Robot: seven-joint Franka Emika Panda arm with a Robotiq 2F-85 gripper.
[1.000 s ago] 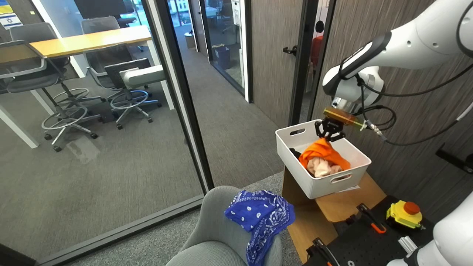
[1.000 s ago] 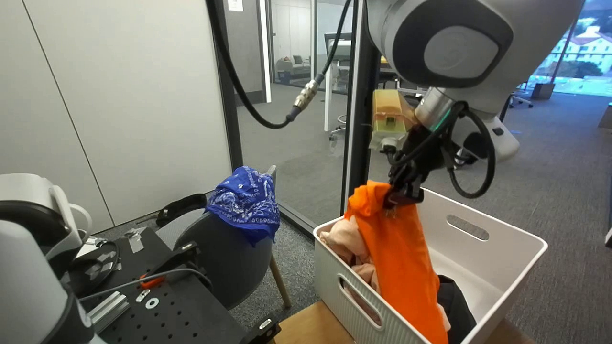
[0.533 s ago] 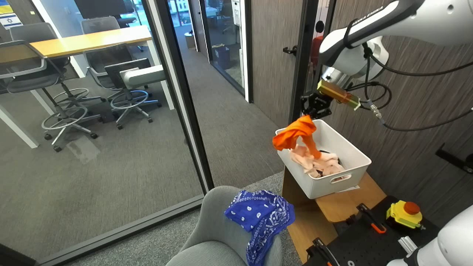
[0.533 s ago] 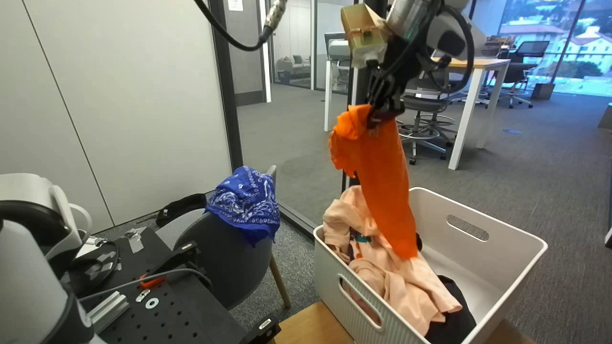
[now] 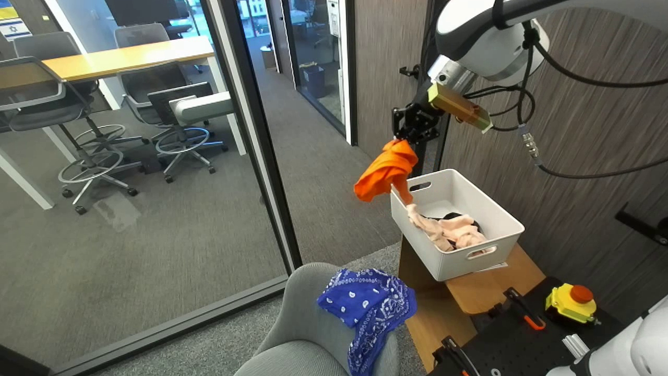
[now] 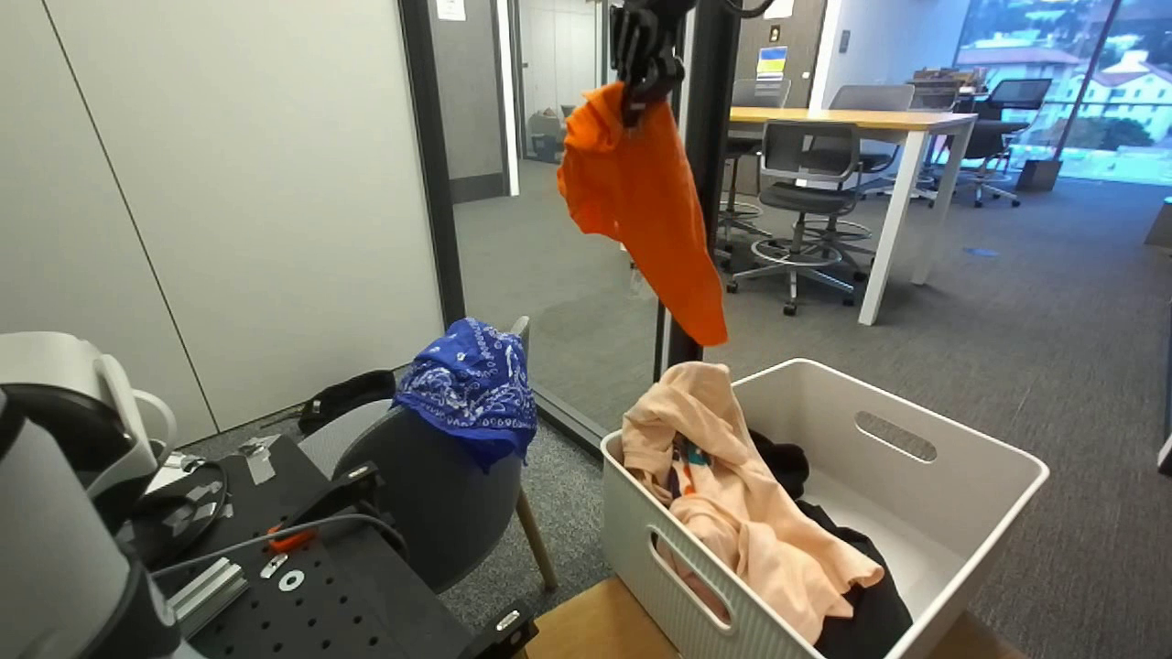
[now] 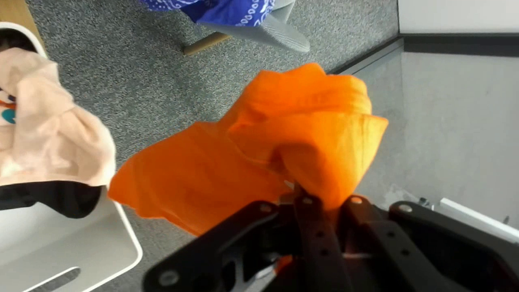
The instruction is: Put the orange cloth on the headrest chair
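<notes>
Bluish daylight fills the window [image 6: 1122, 101]; the wrist view blurs the dark gripper [image 7: 331, 202].

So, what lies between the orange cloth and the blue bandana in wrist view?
In the wrist view, from orange cloth to blue bandana: speckled carpet, then part of the grey chair, including a wooden leg.

We see the orange cloth [image 6: 645, 197] up in the air, bright all over. It is pinched near its top by the gripper [image 7: 330, 202]. It hangs in a soft bunch of folds, and one long part slants down to a thin tip. Lower down, well apart from the cloth, we see the gray chair [image 5: 302, 321]. It stands upright, with a round, bendy back, a soft seat and a wooden leg showing.
</notes>
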